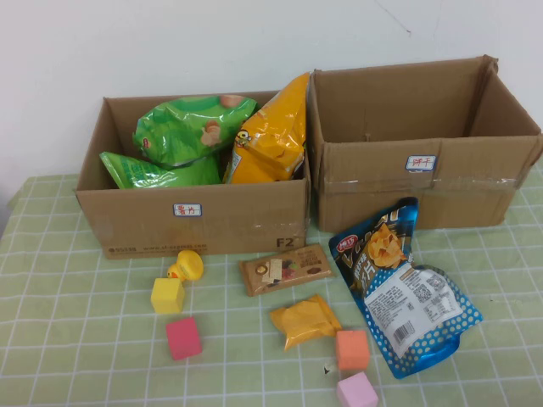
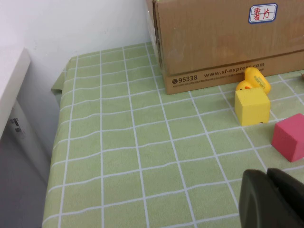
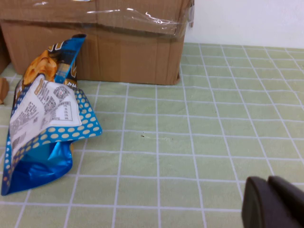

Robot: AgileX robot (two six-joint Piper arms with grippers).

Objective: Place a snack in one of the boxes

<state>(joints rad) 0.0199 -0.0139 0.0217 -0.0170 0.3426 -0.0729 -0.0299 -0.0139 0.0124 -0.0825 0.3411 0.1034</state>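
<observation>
Two open cardboard boxes stand at the back. The left box (image 1: 127,222) holds two green snack bags (image 1: 182,127) and an orange bag (image 1: 271,136). The right box (image 1: 475,182) looks empty. On the cloth lie a blue chip bag (image 1: 399,284), a brown snack bar (image 1: 285,269) and a small orange packet (image 1: 305,320). Neither gripper shows in the high view. My left gripper (image 2: 267,190) is shut and empty, held well back from the left box (image 2: 213,42). My right gripper (image 3: 268,199) is shut and empty, away from the blue chip bag (image 3: 42,123).
A yellow duck (image 1: 187,265), a yellow cube (image 1: 167,296), a red cube (image 1: 183,338), an orange cube (image 1: 352,348) and a pink cube (image 1: 356,391) sit on the green checked cloth. The table's left edge (image 2: 57,142) drops off beside a white wall.
</observation>
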